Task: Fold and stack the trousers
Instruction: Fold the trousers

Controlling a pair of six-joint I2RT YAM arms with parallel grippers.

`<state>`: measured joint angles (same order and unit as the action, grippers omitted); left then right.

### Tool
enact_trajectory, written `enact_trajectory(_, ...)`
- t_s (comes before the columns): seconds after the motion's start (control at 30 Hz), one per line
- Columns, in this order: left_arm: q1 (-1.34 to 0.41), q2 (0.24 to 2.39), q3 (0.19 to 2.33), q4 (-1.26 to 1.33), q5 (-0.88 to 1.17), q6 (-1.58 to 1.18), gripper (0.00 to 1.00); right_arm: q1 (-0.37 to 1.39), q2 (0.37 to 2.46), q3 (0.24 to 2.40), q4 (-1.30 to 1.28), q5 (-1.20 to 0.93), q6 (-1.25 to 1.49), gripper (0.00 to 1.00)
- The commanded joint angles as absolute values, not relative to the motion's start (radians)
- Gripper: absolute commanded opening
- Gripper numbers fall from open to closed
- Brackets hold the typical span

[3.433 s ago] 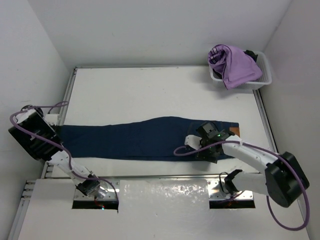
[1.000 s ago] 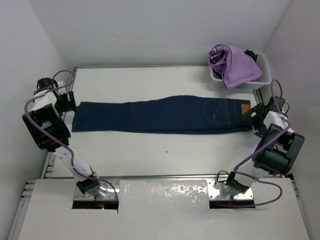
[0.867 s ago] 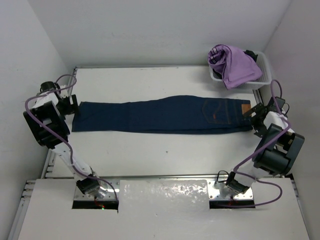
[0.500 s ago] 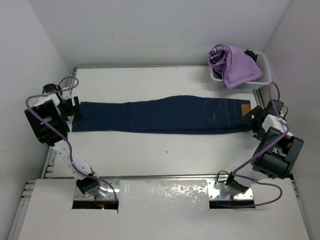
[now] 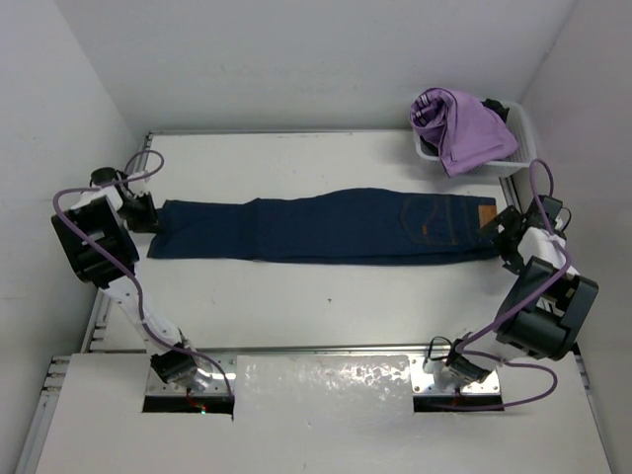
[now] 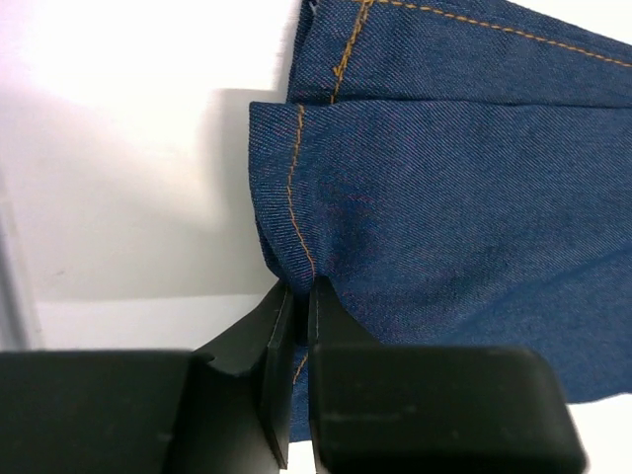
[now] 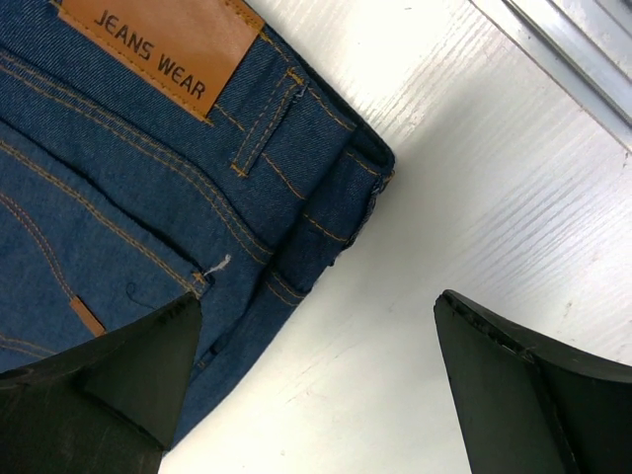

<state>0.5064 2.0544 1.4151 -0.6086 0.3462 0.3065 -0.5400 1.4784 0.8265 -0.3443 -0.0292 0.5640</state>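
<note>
White table point(image 5: 326, 168), 1 trousers point(image 5: 326, 227): left pincer point(image 6: 299, 296) tight on hem point(image 6: 296, 197), right pincer point(image 7: 316, 306) agape at waistband point(image 7: 326, 188).

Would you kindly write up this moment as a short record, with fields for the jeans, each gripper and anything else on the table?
jeans: lying flat at full length across the table, waist to the right, hems to the left
patch: tan, reads JEANS WEAR, facing up
left gripper: shut on the hem of the jeans
right gripper: open, straddling the waistband corner, not gripping
purple garment: heaped in a white basket at the far right corner
</note>
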Motion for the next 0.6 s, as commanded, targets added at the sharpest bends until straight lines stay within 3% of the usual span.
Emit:
enact_trajectory(0.0, 0.503, 2.115, 1.393, -0.707, 0.432, 0.304, 0.00, -0.537, 1.418, 0.847, -0.324, -0.014, 0.512, 0.96)
enact_trajectory(0.57, 0.534, 1.819, 1.611, -0.776, 0.583, 0.291, 0.00, -0.195, 1.384, 0.943, -0.327, 0.133, 0.341, 0.94)
